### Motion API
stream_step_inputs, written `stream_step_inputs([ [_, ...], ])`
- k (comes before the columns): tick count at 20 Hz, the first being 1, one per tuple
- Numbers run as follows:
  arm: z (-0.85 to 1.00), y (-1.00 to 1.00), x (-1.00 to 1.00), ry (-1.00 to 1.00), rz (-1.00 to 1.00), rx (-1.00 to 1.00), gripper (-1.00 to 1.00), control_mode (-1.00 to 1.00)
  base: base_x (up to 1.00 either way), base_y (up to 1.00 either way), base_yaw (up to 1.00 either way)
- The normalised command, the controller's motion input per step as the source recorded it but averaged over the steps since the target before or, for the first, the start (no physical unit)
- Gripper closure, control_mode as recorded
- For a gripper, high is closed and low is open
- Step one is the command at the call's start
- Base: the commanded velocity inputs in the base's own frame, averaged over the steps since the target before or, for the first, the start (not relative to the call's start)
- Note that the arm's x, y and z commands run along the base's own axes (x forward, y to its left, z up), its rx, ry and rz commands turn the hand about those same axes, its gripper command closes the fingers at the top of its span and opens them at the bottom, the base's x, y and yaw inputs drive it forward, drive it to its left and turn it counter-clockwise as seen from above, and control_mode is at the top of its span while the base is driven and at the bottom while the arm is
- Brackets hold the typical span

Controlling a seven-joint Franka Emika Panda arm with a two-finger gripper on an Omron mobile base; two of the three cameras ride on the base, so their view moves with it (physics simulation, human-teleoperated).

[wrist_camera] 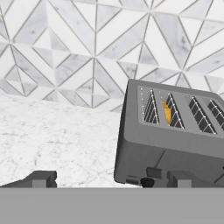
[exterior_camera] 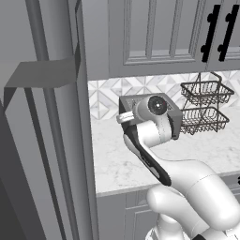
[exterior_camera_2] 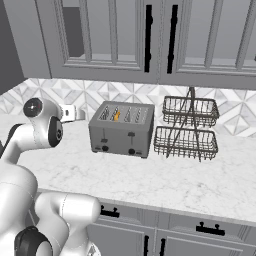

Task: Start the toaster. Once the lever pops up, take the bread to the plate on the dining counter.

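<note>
- The toaster sits mid-frame on a white marble counter, largely hidden behind the arm's wrist.
- A two-tier wire basket rack stands just right of it.
- Grey cabinets with black handles fill the top.

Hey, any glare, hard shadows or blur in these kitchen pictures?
Right base view: flat even light, grey brushed-metal toaster sharp, without glare. Left base view: soft sheen on the white arm. Hand view: crisp, toaster tilted by the camera's roll.
</note>
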Motion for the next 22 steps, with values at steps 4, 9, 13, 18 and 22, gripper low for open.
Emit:
stream_step_inputs([
  [4, 0.0, 0.0, 0.0, 0.0, 0.0, 0.0, -1.0, -1.0, 0.0, 0.0, 0.0],
  [9, 0.0, 0.0, 0.0, 0.0, 0.0, 0.0, -1.0, -1.0, 0.0, 0.0, 0.0],
  [13, 0.0, 0.0, 0.0, 0.0, 0.0, 0.0, -1.0, -1.0, 0.0, 0.0, 0.0],
  [18, 0.0, 0.0, 0.0, 0.0, 0.0, 0.0, -1.0, -1.0, 0.0, 0.0, 0.0],
  [22, 0.0, 0.0, 0.0, 0.0, 0.0, 0.0, -1.0, -1.0, 0.0, 0.0, 0.0],
])
